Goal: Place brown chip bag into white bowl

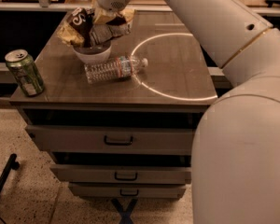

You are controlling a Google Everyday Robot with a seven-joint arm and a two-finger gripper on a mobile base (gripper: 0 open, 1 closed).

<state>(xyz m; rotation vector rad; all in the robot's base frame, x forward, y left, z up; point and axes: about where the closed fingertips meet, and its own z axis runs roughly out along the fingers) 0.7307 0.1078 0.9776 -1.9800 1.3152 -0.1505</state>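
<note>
- Brown chip bag (80, 26) sits crumpled over the white bowl (92, 56). Its lower part is at or inside the rim, and most of it sticks up and leans out to the left.
- Tool (110, 18) is down on the bag's right half, directly above the bowl. Whether it clamps the foil or has let go cannot be told, because the bag hides the fingers.
- Judged from this, carrying is done and the bag is at its goal. What seems left is letting go, if that isn't done yet, and lifting the arm away without dragging the bag out.
- Water bottle (114, 69) lies on its side just in front of the bowl on the desk (177, 73).
- Green can (24, 72) stands well apart at the front-left corner.
</note>
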